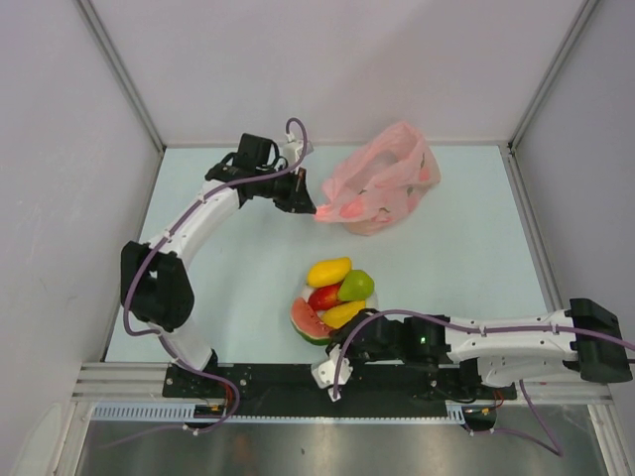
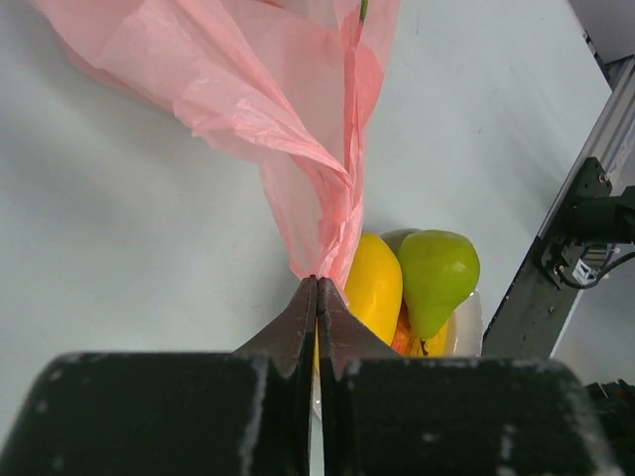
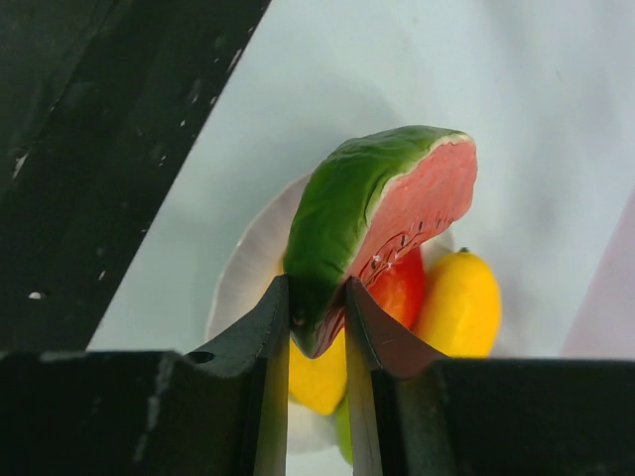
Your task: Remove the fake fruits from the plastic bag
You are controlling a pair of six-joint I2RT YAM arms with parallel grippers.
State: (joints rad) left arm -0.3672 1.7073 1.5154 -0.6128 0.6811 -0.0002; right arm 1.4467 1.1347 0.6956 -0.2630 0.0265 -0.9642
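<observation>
Robot's left hand [image 2: 317, 283], fingers pressed fully together, pinches a corner of the pink bag [image 1: 382, 188] at the far side of the tabletop [image 1: 228, 288]. The right hand [image 3: 316, 297] clamps the lower tip of a watermelon slice [image 3: 382, 223] at the near rim of a white bowl [image 3: 253, 263], close to the arms' bases.

Placing the slice in the bowl appears to be the step in hand. A yellow mango [image 1: 328, 270], a pear [image 1: 356, 286], a red mango [image 1: 324, 297] and a yellow piece [image 1: 342, 313] are heaped there already. The next move likely calls for the right hand to lower the slice onto the pile's near edge and open. Room there is scant, and a piece could roll off the heap.

The bag lies crumpled, well apart from the bowl, with red shapes showing through its film; whether these are prints or fruit cannot be told. No grape bunch shows in any view. If fruit remains, the left hand's pinch may serve to tip it out.
</observation>
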